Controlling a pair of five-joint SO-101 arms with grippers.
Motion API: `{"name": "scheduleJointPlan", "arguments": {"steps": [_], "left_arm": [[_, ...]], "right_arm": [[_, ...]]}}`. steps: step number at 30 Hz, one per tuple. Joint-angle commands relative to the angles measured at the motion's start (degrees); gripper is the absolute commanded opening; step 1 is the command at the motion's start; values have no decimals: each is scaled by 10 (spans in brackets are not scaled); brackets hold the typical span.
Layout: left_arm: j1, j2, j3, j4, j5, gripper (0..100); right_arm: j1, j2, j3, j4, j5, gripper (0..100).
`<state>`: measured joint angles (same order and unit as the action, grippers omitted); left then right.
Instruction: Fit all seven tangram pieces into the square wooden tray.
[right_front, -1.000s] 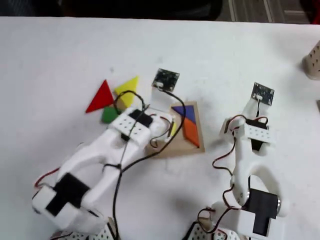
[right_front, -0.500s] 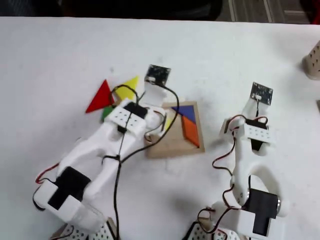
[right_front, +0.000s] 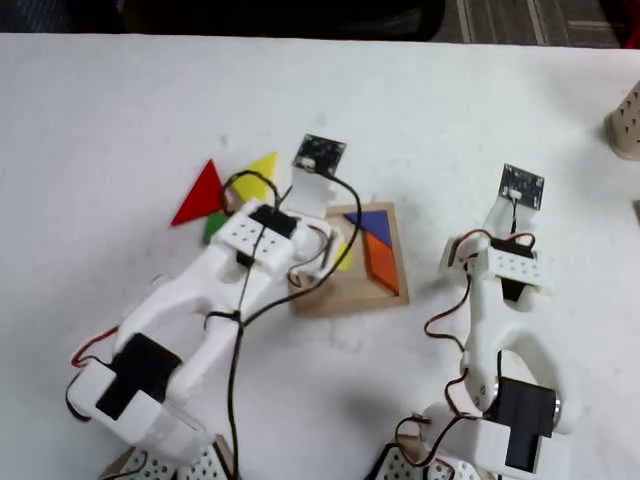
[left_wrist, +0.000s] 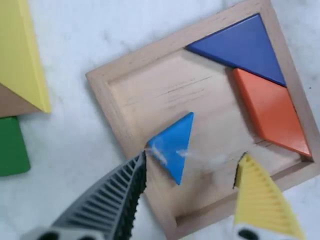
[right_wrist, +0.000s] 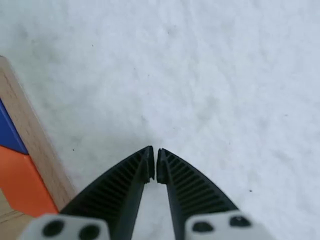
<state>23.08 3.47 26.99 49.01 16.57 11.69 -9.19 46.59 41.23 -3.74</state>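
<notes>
The square wooden tray (left_wrist: 120, 70) holds a dark blue triangle (left_wrist: 240, 45) and an orange parallelogram (left_wrist: 272, 112) along one side. A small light blue triangle (left_wrist: 175, 145) lies flat on the tray floor between the fingers of my open left gripper (left_wrist: 192, 157), its corner against the grey fingertip (left_wrist: 137, 172). From above, the left gripper (right_front: 332, 255) hangs over the tray (right_front: 350, 290). My right gripper (right_wrist: 154, 165) is shut over bare table beside the tray's rim (right_wrist: 35, 145). A red triangle (right_front: 200, 195), yellow triangle (right_front: 257, 170) and green piece (right_front: 213, 228) lie left of the tray.
A beige pegged object (right_front: 627, 122) stands at the table's right edge. The right arm (right_front: 505, 300) sits to the right of the tray. Open white table stretches across the back and far left.
My left arm has shifted a little to the left, uncovering more of the tray's floor. The right arm has kept still.
</notes>
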Motion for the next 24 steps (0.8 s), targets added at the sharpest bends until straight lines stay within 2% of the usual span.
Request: {"name": "scheduleJointPlan", "arguments": {"steps": [1,5,10,12,17,21,24], "left_arm": [[-43,-33,-26,40,8,305],[-95,-112,24,43,8,305],[-159,-189,130,-54,9,296],[-175,-193,155,-93,9,248],[-218,-192,156,-124,5,20],[-255,-192,158,-152,8,41],[-298,-175,156,-198,9,22]], "right_arm": [[1,-25,-2,-10,8,18],[1,-26,-2,-9,4,18],[-14,-32,-11,-5,9,17],[-52,-27,-32,16,19,17],[-157,-28,-120,142,90,17],[-230,-26,-168,174,130,17],[-297,-26,-172,169,120,17]]}}
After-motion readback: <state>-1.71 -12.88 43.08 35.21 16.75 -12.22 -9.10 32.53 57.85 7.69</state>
